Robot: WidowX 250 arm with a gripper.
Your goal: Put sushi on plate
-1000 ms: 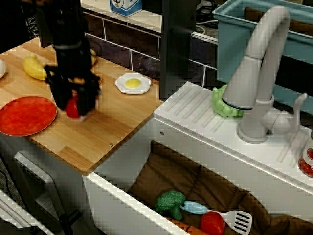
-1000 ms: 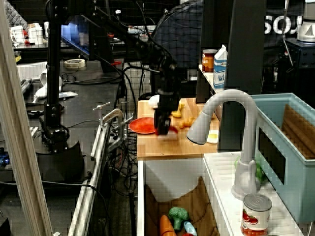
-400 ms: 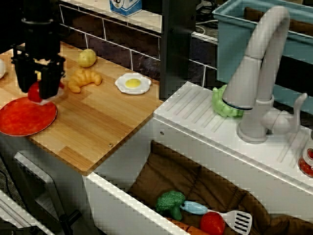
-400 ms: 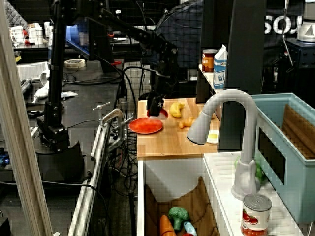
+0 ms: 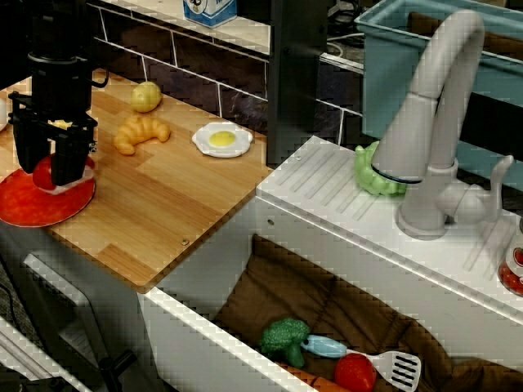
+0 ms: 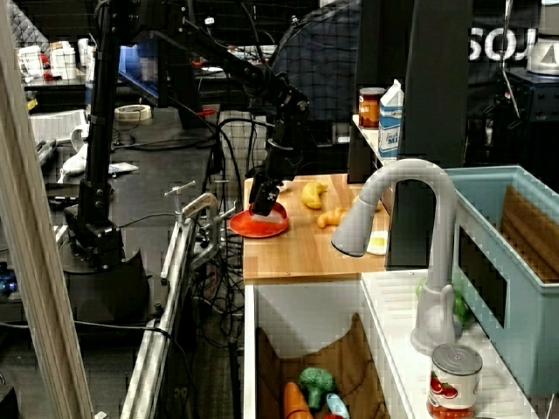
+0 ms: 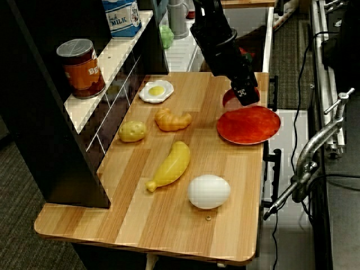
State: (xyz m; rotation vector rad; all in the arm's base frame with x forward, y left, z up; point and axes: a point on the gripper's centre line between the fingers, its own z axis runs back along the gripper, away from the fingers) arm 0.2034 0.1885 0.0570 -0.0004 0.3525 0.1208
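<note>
The plate [image 5: 37, 204], flat, round and red-orange, lies at the near edge of the wooden surface [image 5: 163, 220]. Above its far rim, the end effector [image 5: 49, 167] is clamped on the sushi [image 5: 42, 173]: glossy red, mostly hidden, long axis indeterminate.

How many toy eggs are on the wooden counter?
2: a fried egg near the tiled back wall, and a whole white egg at the counter's other end, beside the banana. None seem hidden.
</note>
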